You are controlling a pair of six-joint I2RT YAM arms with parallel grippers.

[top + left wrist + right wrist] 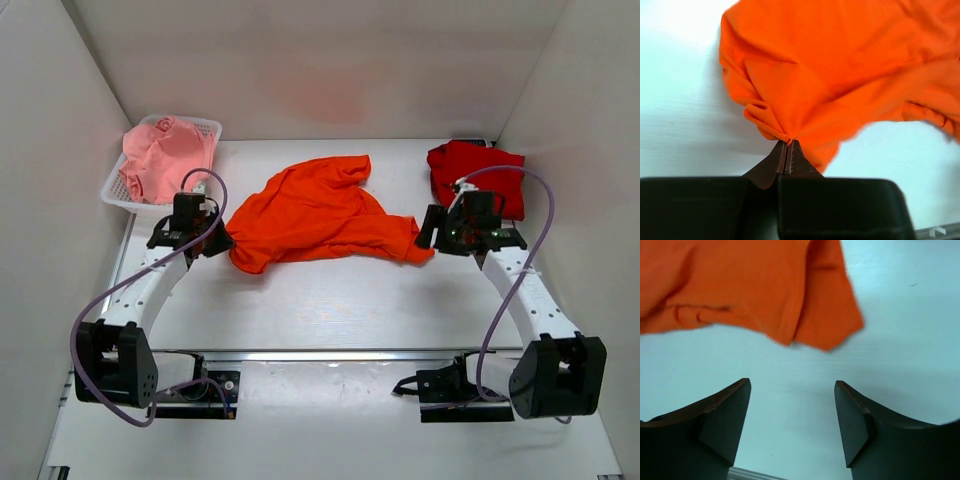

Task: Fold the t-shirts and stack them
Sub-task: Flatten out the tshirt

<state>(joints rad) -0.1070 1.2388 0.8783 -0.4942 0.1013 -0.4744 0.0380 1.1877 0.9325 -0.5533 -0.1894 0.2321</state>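
The overhead view looks down from six o'clock over the table (350,300). Both wrist views, close up, share the orange shirt (318,212) toward twelve o'clock.

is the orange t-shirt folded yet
Not folded: the orange t-shirt lies crumpled and loosely spread on the table, one edge pinched by the left gripper, jaws shut.

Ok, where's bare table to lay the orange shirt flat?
Widest bare table lies between the crumpled bright orange t-shirt and the near edge. A narrower strip runs behind it, between the white mesh basket and the dark red shirt. Both far corners are crowded.
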